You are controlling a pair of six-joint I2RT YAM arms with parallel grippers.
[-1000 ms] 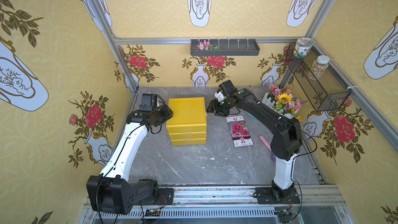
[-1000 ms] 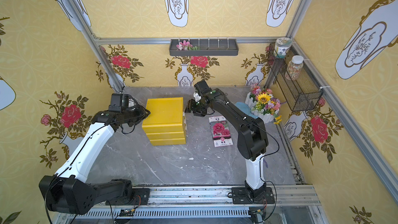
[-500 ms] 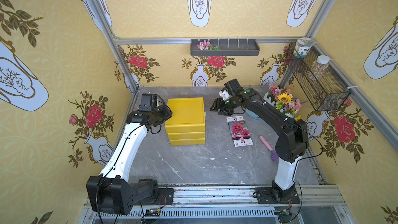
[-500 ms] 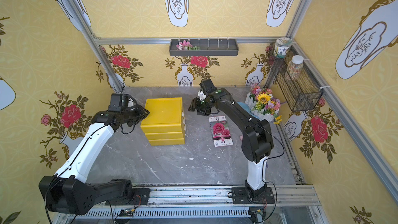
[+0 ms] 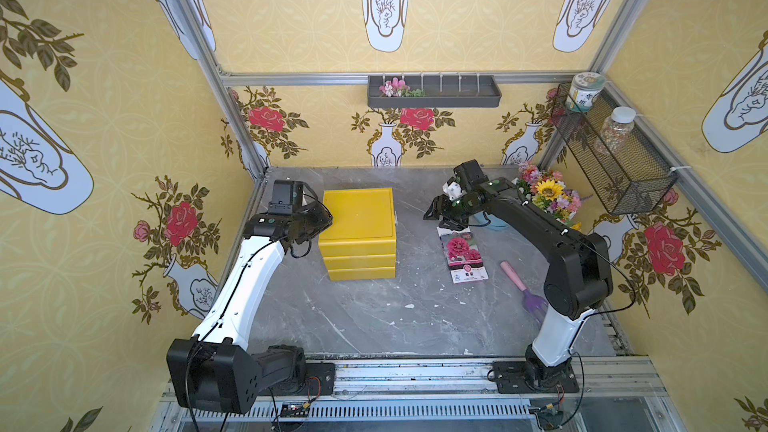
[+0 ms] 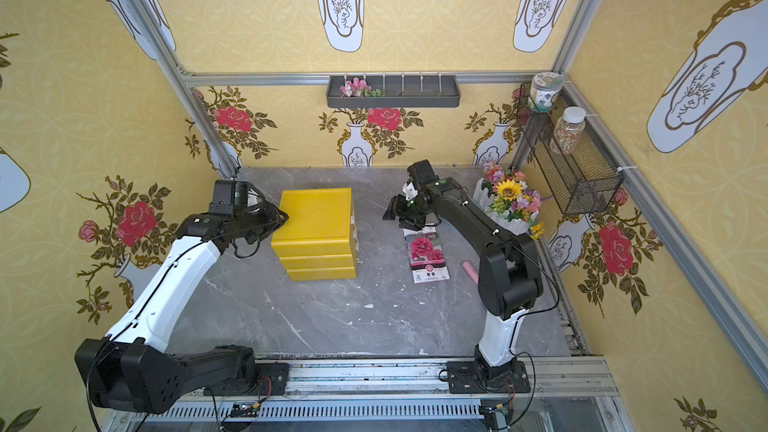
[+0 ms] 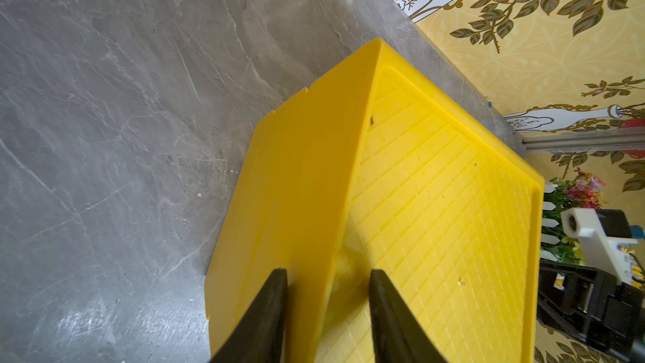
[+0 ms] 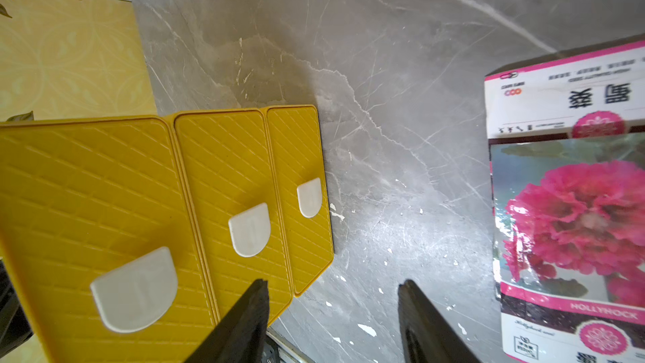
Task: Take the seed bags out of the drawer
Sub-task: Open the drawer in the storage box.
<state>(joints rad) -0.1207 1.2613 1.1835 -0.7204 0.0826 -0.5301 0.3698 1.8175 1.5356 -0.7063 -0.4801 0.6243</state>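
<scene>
While all three drawers of the yellow drawer unit sit pushed in, one seed bag is already out. It lies flat on the grey table, right of the unit and apart from it, pink flower side up, with the white label strip toward the near edge. It shows in both top views and in the right wrist view. The drawer insides are hidden. The left gripper is clenched over the unit's upper left edge, one finger on the side wall and one on the ribbed top. The right gripper is released, with its fingers apart and nothing between them. It hovers over bare table between the unit's drawer fronts and the bag, close by the bag's far end. Three white handles on the fronts face this gripper. A pink-handled purple rake lies on the table right of the bag, with the right arm covering part of its head. A flower pot stands in the far right corner.
</scene>
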